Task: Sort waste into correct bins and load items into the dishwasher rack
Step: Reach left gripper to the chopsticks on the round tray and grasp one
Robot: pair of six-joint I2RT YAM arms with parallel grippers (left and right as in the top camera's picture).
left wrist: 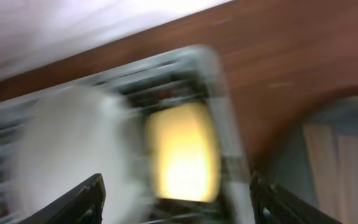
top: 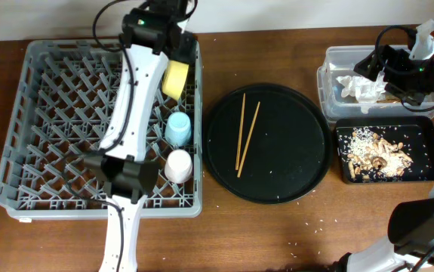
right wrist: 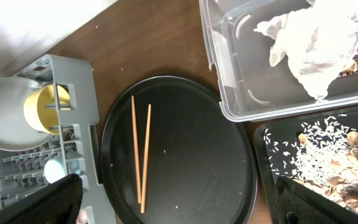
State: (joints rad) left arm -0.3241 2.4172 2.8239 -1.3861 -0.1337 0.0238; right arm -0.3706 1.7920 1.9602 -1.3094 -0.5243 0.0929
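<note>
Left jaws: My left gripper (left wrist: 177,183) hung part open over the far right corner of the dishwasher rack (top: 43,91), both fingers spread and gripping nothing; the wrist view was blurred.
Yellow bowl: The yellow bowl (left wrist: 182,152) stood on edge in that corner of the rack, just ahead of my left jaws and framed between the two fingers. I could not tell whether either finger touched it.
White plate: The white plate (left wrist: 73,149) stood in the rack just beside the bowl.
Cups: The light-blue cup (top: 178,128) and the pink-white cup (top: 178,165) sat along the rack's right edge, well apart from my jaws.
Right jaws: My right gripper (right wrist: 177,183) was spread wide near the clear tub (top: 337,57), holding nothing.
Waste: The tissue paper (right wrist: 315,43) lay inside the tub; the food scraps (top: 379,155) lay in the shallow black tray (top: 428,128) just beside it.
Chopsticks: The chopsticks (top: 243,132) lay side by side on the round black tray (top: 292,166), between the rack and the bins, apart from both grippers.
</note>
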